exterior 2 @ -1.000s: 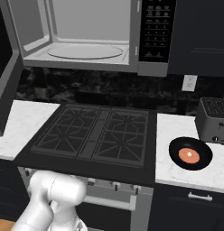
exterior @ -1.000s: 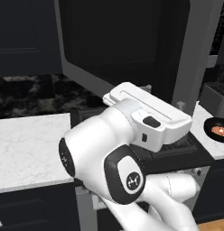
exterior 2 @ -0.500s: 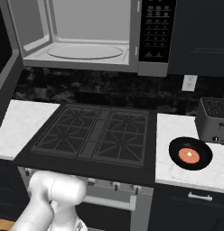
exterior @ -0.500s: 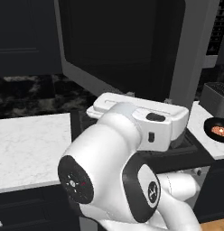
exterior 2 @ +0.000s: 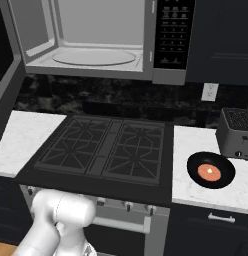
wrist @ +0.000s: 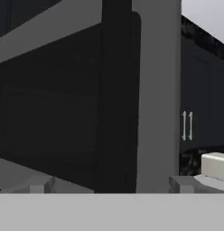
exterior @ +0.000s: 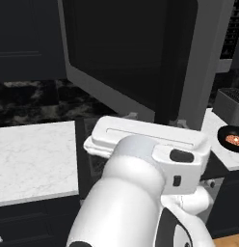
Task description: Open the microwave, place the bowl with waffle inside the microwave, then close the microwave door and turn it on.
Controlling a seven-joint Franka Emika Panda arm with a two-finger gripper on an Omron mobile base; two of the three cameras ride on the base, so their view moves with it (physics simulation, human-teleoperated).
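Overhead, microwave (exterior 2: 103, 40) standing open at upper left, microwave door (exterior: 140, 53) swung wide, bowl (exterior 2: 211, 170) with waffle (exterior 2: 209, 173) lower right beside toaster (exterior 2: 237, 133), gripper (wrist: 109, 185) spread, empty.

I can read no text, brand, number or sign anywhere in front of me. The black button panel (exterior 2: 173, 34) on the microwave (exterior 2: 103, 37) carries rows of small pale marks, but they are too small and blurred for me to make out a single character. The toaster (exterior 2: 237, 133) at the right edge of the desk (exterior 2: 196, 190) bears nothing legible either.
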